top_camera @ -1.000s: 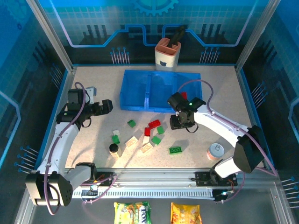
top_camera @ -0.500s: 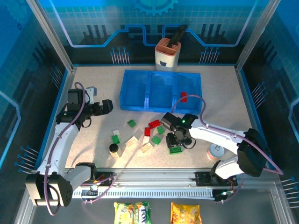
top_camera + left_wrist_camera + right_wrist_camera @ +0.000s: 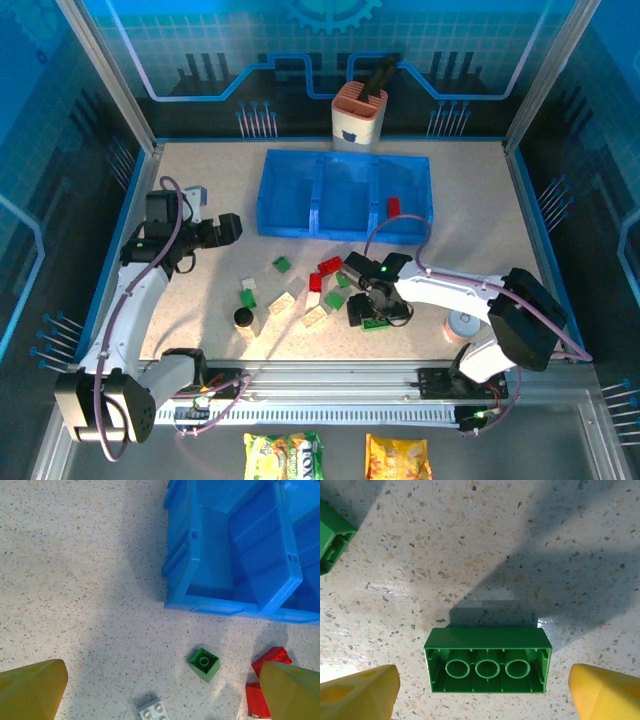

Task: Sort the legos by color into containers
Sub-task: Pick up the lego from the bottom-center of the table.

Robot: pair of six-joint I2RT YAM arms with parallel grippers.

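Only one red brick (image 3: 393,206) is in the right part of the blue tray (image 3: 290,222); the other bricks (image 3: 283,302) lie on the table (image 3: 200,170), so I think most sorting is left. My right gripper (image 3: 484,672) hangs wide open over a long green brick (image 3: 488,645), holding nothing, and my left gripper (image 3: 232,228) is open and empty.

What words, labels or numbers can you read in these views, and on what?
"TOY", partly cut off, on the green-and-yellow packet in front of the table; the rest is blurred.
Orange packet: print too small to read.
Tin can: label too blurred to read.
Cup holder: a small blue mark, no legible letters.
Green brick: no lettering shows.
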